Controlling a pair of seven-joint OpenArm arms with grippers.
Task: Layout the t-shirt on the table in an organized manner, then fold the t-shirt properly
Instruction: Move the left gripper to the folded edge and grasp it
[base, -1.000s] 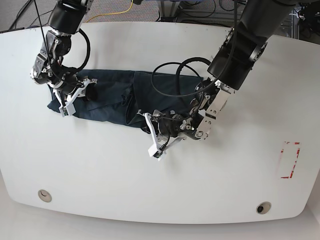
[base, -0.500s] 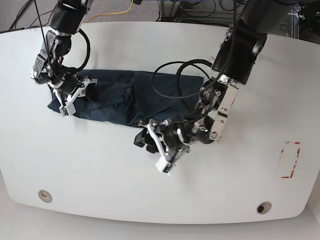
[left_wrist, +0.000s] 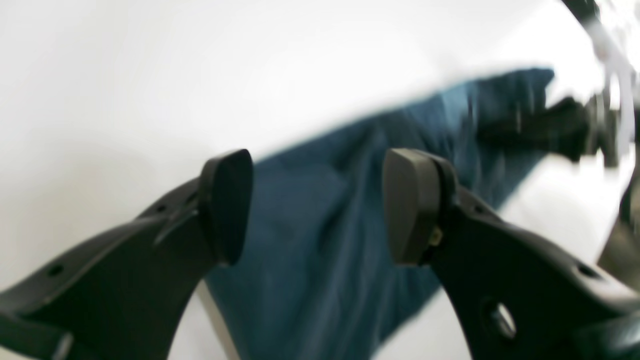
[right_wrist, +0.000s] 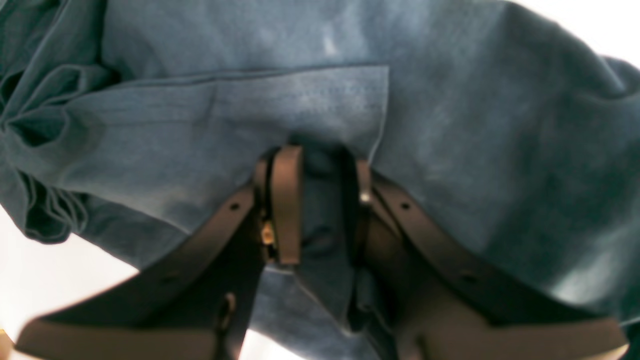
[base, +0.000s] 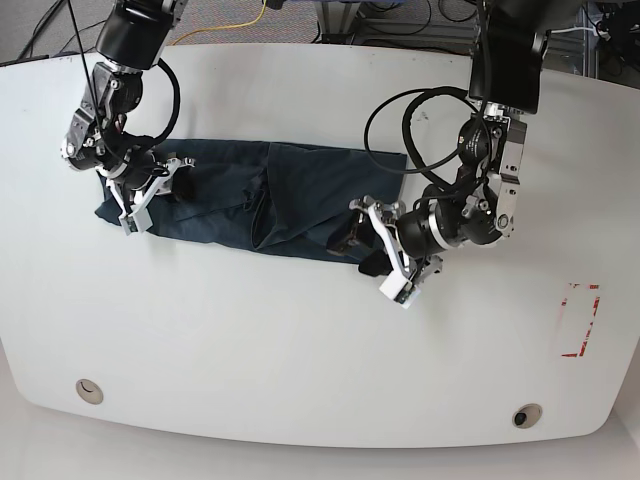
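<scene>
- Shirt (base: 270, 200): it lies bunched in a long, narrow band across the upper middle of the white desk (base: 300, 350), creased and partly doubled over, not yet spread flat.
- The right pincer (right_wrist: 320, 200) is closed on a fold of the shirt near its end on the base view's left; cloth is pinched between the two pads, and a hemmed flap sits just above them.
- The left pincer (base: 385, 255) is at the opposite end, by the shirt's lower corner. Its jaws stand wide apart with nothing between them; the wrist view shows blue cloth beyond the open pads, blurred.
- The step in hand looks like taking a second hold so the shirt can be stretched out.
- To do it well, the left pincer should come down on a single edge or corner, not a bundle of layers, and close only once cloth is fully between the pads.
- The right grip should hold firm as an anchor while the other end is drawn away, low over the desk, so folds open instead of dragging the whole band.
- A grip on doubled cloth would likely keep the crease in.
</scene>
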